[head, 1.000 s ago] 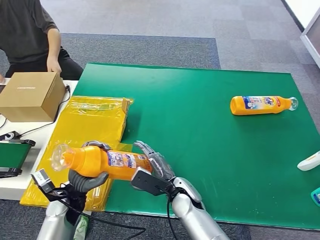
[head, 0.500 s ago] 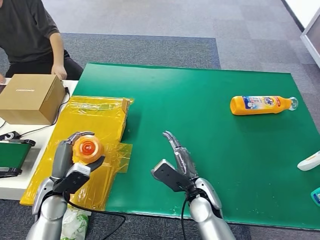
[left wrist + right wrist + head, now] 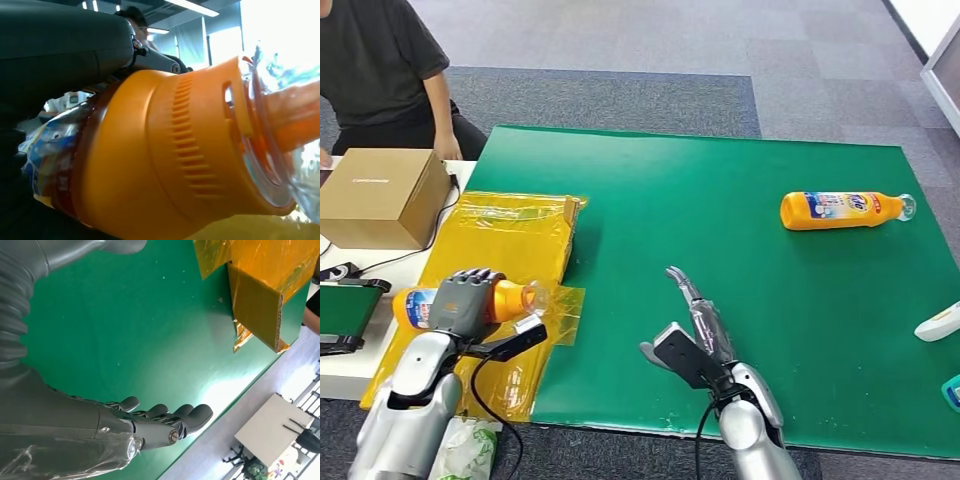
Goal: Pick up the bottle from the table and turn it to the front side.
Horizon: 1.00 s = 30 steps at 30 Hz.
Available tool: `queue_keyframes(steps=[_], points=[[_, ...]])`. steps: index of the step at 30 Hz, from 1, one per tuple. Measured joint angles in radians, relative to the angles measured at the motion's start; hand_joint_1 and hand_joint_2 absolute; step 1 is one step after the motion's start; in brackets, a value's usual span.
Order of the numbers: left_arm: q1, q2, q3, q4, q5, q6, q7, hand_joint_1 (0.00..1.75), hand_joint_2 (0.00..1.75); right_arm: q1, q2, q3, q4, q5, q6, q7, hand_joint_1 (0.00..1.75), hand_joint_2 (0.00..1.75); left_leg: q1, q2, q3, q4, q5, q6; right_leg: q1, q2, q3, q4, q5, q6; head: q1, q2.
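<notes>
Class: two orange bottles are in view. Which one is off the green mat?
The bottle gripped by the left hand over the yellow wrapping; the other bottle lies on the mat.

Table (image 3: 712,260): in front of the robot, a mat over most of it.
Wrapped box (image 3: 509,235): on the table's left part.
Held bottle (image 3: 501,298): lying sideways in the left hand (image 3: 463,300), above the wrapped box's near edge.
Second bottle (image 3: 844,210): lying on the mat, far right.
Right hand (image 3: 697,335): above the mat's near edge, centre.
Cardboard box (image 3: 380,195): left of the wrapped box, a person (image 3: 388,70) behind it.
</notes>
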Motion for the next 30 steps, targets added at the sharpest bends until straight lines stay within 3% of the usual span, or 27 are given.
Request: queue_keyframes(steps=[1, 2, 12, 15, 16, 19, 21, 25, 29, 30], points=[[-0.013, 0.005, -0.010, 0.028, -0.008, 0.004, 0.000, 0.85, 1.75, 0.000, 0.000, -0.002, 0.001, -0.003, 0.002, -0.002, 0.00, 1.75, 0.000, 0.000, 0.000, 0.000, 0.000, 0.000, 0.000, 0.000, 0.000, 0.000, 0.000, 0.000, 0.000, 0.000], [-0.024, 0.009, -0.020, 0.053, -0.014, 0.007, 0.000, 0.79, 1.75, 0.001, 0.000, -0.004, 0.002, -0.005, 0.004, -0.003, 0.00, 1.75, 0.000, 0.000, 0.000, 0.000, 0.000, 0.000, 0.000, 0.000, 0.000, 0.000, 0.000, 0.000, 0.000, 0.000], [-0.066, 0.021, -0.083, 0.162, -0.029, 0.010, 0.000, 0.75, 1.75, 0.002, 0.000, -0.016, 0.019, -0.012, 0.007, -0.008, 0.00, 1.75, 0.000, 0.000, 0.000, 0.000, 0.000, 0.000, 0.000, 0.000, 0.000, 0.000, 0.000, 0.000, 0.000, 0.000], [-0.074, 0.023, -0.088, 0.172, -0.029, 0.012, 0.000, 0.16, 1.75, 0.002, 0.000, -0.018, 0.022, -0.013, 0.007, -0.008, 0.00, 1.75, 0.000, 0.000, 0.000, 0.000, 0.000, 0.000, 0.000, 0.000, 0.000, 0.000, 0.000, 0.000, 0.000, 0.000], [-0.076, 0.023, -0.089, 0.175, -0.028, 0.015, -0.001, 0.00, 1.31, 0.002, 0.000, -0.018, 0.023, -0.013, 0.007, -0.008, 0.00, 1.75, 0.000, 0.000, 0.000, 0.000, 0.000, 0.000, 0.000, 0.000, 0.000, 0.000, 0.000, 0.000, 0.000, 0.000], [-0.079, 0.023, -0.096, 0.180, 0.001, 0.028, -0.021, 0.00, 0.00, 0.002, 0.000, -0.019, 0.028, -0.017, 0.007, -0.010, 0.00, 1.75, 0.000, 0.000, 0.000, 0.000, 0.000, 0.000, 0.000, 0.000, 0.000, 0.000, 0.000, 0.000, 0.000, 0.000], [-0.072, 0.021, -0.099, 0.177, 0.094, 0.018, -0.072, 0.00, 0.00, 0.002, 0.000, -0.019, 0.031, -0.021, 0.007, -0.013, 0.00, 1.75, 0.000, 0.000, 0.000, 0.000, 0.000, 0.000, 0.000, 0.000, 0.000, 0.000, 0.000, 0.000, 0.000, 0.000], [-0.012, 0.017, -0.080, 0.098, 0.445, -0.059, -0.231, 0.00, 0.00, 0.013, 0.000, -0.024, 0.032, -0.032, 0.001, -0.018, 0.00, 1.75, 0.000, 0.000, 0.000, 0.000, 0.000, 0.000, 0.000, 0.000, 0.000, 0.000, 0.000, 0.000, 0.000, 0.000], [0.084, -0.029, 0.010, -0.085, 0.912, -0.256, -0.385, 0.00, 1.75, 0.042, -0.002, -0.033, 0.024, -0.043, -0.002, -0.018, 0.00, 1.75, 0.000, 0.000, -0.001, 0.000, -0.002, 0.000, 0.000, 0.000, 0.000, 0.000, -0.001, 0.000, 0.000, 0.000], [0.096, -0.038, 0.026, -0.112, 0.971, -0.284, -0.403, 0.00, 1.75, 0.046, -0.002, -0.034, 0.022, -0.044, -0.002, -0.018, 0.00, 1.75, 0.000, 0.000, -0.001, 0.000, -0.002, 0.000, 0.000, 0.000, -0.001, 0.000, -0.001, 0.000, 0.000, 0.000]])
